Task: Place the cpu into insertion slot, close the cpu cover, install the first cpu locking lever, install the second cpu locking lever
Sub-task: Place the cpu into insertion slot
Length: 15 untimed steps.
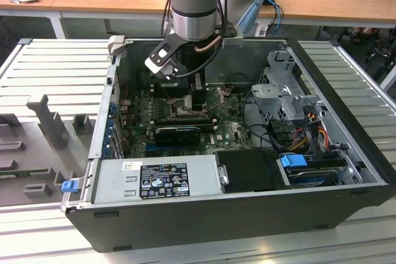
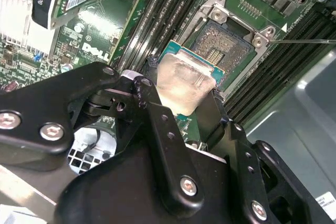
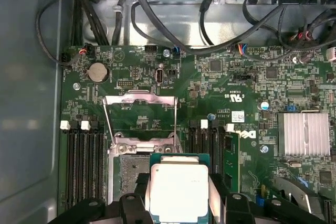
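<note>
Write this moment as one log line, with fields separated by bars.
gripper: shut on cpu | cpu: held over slot edge, not seated | slot: empty | cover: open

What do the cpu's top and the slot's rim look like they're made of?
The cpu: likely a metal lid, matte pale silver with a soft sheen, green board edge. The slot rim: likely bare steel, bright glints and screw heads.

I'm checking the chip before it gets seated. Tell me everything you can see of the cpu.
The cpu is a small flat square with a pale silver metal face, smudged-looking, on a green substrate rim. The gripper clamps two opposite edges, holding it partly over the open insertion slot, not seated.
</note>
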Tool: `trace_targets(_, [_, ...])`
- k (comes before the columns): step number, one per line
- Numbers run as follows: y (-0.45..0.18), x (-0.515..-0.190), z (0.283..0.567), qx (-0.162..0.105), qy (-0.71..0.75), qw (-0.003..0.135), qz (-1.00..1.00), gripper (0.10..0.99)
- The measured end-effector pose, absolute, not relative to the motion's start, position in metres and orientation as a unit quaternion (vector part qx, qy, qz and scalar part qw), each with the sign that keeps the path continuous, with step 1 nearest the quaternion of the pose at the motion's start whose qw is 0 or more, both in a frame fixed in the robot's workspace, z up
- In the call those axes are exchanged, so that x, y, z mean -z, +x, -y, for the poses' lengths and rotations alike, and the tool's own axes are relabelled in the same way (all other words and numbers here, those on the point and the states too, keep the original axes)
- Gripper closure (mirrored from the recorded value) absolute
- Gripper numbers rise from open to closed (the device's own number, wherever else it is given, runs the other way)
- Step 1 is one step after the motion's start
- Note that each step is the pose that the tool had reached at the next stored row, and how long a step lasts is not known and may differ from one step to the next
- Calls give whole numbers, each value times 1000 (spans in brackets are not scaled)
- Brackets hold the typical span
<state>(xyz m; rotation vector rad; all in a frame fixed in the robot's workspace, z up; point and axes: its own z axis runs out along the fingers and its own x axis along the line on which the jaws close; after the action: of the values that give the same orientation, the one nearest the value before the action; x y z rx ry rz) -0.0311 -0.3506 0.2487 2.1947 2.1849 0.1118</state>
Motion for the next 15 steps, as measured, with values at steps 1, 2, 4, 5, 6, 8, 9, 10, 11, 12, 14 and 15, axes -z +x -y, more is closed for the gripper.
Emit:
trace_targets(1, [-31, -247, 351, -36, 708, 21, -705, 557])
trace_targets(2, [-31, -245, 350, -36, 708, 21, -705, 557])
trace_targets(4, [-31, -241, 349, -36, 706, 21, -707, 557])
trace_targets(5, [-31, -240, 347, -36, 705, 21, -708, 557])
trace_targets(6, [-31, -240, 345, -36, 705, 21, -708, 557])
trace_targets(8, [-31, -240, 338, -35, 704, 22, -709, 557])
trace_targets(9, [-31, -239, 335, -35, 704, 22, -709, 557])
trace_targets(10, [-31, -239, 333, -35, 704, 22, -709, 557])
trace_targets(11, [-32, -238, 332, -35, 703, 22, -710, 557])
trace_targets(12, [-33, -235, 331, -35, 701, 22, -712, 557])
trace_targets(14, [-36, -232, 330, -35, 699, 22, -714, 557])
trace_targets(15, [-39, -229, 329, -36, 697, 22, -716, 557])
